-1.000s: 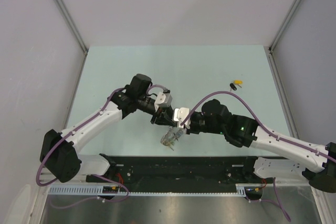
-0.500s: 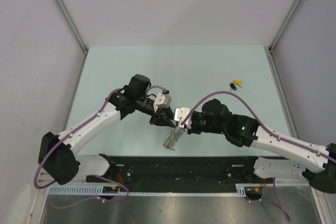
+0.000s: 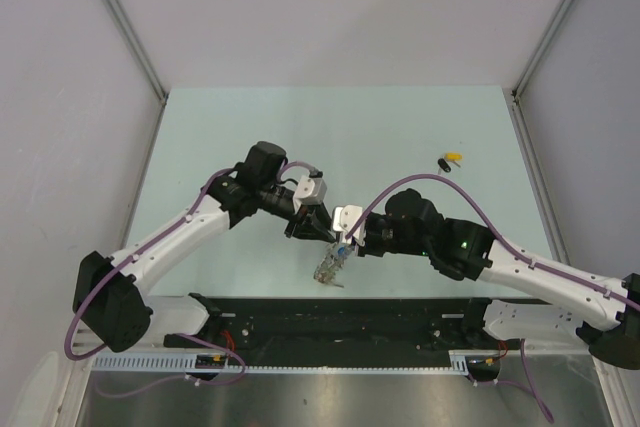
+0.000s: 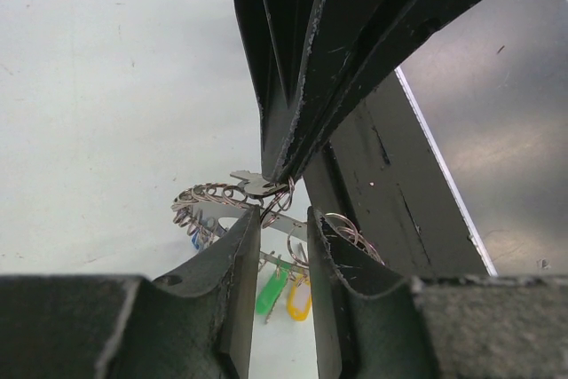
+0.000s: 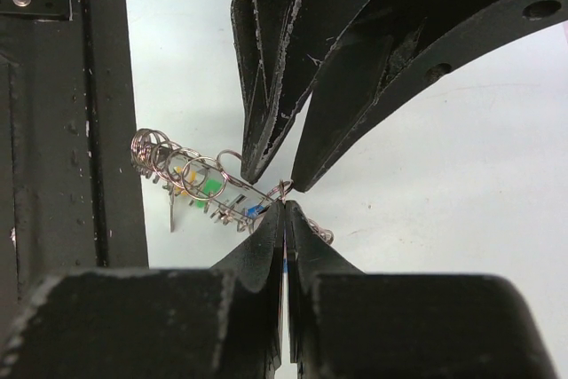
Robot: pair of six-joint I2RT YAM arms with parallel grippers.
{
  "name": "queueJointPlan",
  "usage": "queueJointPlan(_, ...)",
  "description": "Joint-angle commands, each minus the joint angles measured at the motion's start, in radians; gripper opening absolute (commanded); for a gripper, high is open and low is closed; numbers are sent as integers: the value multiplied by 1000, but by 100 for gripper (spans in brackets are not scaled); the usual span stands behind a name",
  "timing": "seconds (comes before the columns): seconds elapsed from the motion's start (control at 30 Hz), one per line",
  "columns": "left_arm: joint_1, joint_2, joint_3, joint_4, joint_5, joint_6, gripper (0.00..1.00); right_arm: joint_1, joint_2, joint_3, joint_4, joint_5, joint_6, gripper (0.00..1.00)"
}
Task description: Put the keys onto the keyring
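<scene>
The right gripper (image 5: 284, 212) is clenched, and we see its tips pinch the wire of the keyring (image 5: 182, 166) with no gap between them. The left gripper (image 4: 282, 216) meets it tip to tip from the opposite side. Its jaws stand a little apart with a stretch of the ring's wire crossing the gap, and we cannot tell whether they press on it. From the pinch the keyring slopes down toward the near edge of the table (image 3: 250, 127), its pinched side raised; whether its low side touches the surface we cannot tell. On it we make out a green tag (image 4: 272, 290) and a yellow tag (image 4: 299, 301), hanging just below the left gripper's tips. Just past the keyring runs the black rail (image 3: 330, 319). The keys (image 3: 450, 160), one yellow-tagged and one black-tagged, lie side by side well apart from both grippers, toward the far right of the table.
</scene>
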Motion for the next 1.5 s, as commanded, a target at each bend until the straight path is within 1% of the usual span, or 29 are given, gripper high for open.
queueJointPlan(0.0,-4,-3,-4,-56,138,-16,31,0,-22,56,71,-2,-1,0)
queueJointPlan(0.23,-11,3,-10,-45,146,-22,30,0,-23,57,79,-13,2,0)
queueJointPlan(0.4,-17,14,-10,-48,147,-22,25,0,-26,56,84,-13,2,0)
queueJointPlan(0.5,-19,14,-10,-50,147,-19,18,0,-29,57,84,-13,0,0)
queueJointPlan(0.63,-20,9,-13,-59,146,-11,4,0,-29,56,82,-9,0,0)
queueJointPlan(0.7,-20,8,-13,-65,144,-5,1,0,-32,57,78,-9,0,0)
queueJointPlan(0.93,-20,-5,-19,-65,130,-8,0,-11,-55,57,56,13,8,0)
queueJointPlan(1.07,-20,-12,-39,-36,140,-33,0,-26,-74,56,39,11,19,0)
queueJointPlan(1.1,-20,-18,-45,-5,146,-55,1,-28,-75,56,38,7,22,0)
queueJointPlan(1.17,-20,-35,-74,50,158,-105,4,-31,-75,56,39,4,28,0)
queueJointPlan(1.2,-22,-43,-88,125,161,-166,5,-28,-71,54,41,1,31,0)
queueJointPlan(1.27,-25,-67,-127,199,163,-224,6,-31,-65,54,50,-2,35,0)
queueJointPlan(1.3,-28,-77,-140,266,160,-278,6,-29,-62,54,56,-7,37,0)
queueJointPlan(1.4,-34,-97,-168,325,146,-327,7,-29,-57,54,71,-12,40,0)
queueJointPlan(1.47,-36,-101,-176,332,131,-347,6,-29,-55,54,73,-12,40,0)
